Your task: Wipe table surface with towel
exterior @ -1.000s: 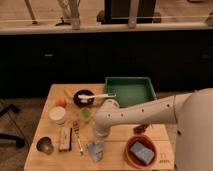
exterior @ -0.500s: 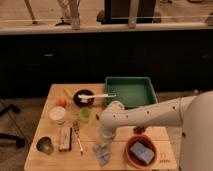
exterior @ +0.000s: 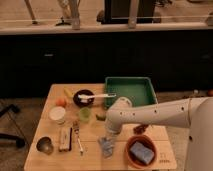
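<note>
The gripper (exterior: 109,136) was positioned low over the table (exterior: 90,159), front-centre, w/ the towel (exterior: 106,146) bunched directly beneath it, touching the wood; whether it was pinched couldn't be told. Counted: one towel, one green bin (exterior: 131,91), one orange bowl (exterior: 142,152), one dark bowl (exterior: 83,97), one green cup (exterior: 85,114).

My arm (exterior: 155,114) is smooth, glossy white, a thick rounded tube, fattening into a bulbous joint. Below it my gripper (exterior: 108,137) looks darker, grey, hanging just over the table's front half.
</note>
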{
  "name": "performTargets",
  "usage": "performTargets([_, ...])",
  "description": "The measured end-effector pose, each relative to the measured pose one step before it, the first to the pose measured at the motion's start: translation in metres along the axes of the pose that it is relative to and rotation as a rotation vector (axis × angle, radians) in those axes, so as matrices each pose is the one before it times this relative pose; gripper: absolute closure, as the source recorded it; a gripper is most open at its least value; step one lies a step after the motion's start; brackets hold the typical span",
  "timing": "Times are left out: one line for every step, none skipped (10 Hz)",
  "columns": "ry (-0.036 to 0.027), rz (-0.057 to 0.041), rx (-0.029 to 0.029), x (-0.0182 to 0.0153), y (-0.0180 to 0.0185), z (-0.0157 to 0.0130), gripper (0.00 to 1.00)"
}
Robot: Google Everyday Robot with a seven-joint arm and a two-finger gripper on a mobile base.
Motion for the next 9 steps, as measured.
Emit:
performTargets([-0.00831, -0.00301, 0.01209, -0.00256, -0.00418, 0.00085, 1.0])
performTargets([-0.01458, -0.01054, 0.0128, -0.00812, -0.00666, 0.00155, 1.0])
performTargets([-0.01656, -0.02244, 0.00208, -0.00822, -0.00279, 0.00113, 1.0])
performTargets([-0.01682, -0.0226, 0.0025, -0.00854, -0.00185, 0.00044, 1.0])
performTargets([-0.01983, -0.03125, -0.00171, -0.01369, -0.00192, 0.00159, 1.0])
performTargets([-0.02809, -0.03915, -0.00991, -0.01579, 0.00057, 0.00199, 1.0])
performTargets([-0.02332, -0.02872, -0.01957, -0.00873, 0.00636, 0.00181, 1.0])
performTargets([-0.01822, -0.02207, -0.02534, -0.0071, 0.00744, 0.00322, 1.0])
performTargets([-0.00993, -0.01684, -0.02368, -0.00565, 0.00563, 0.00372, 1.0])
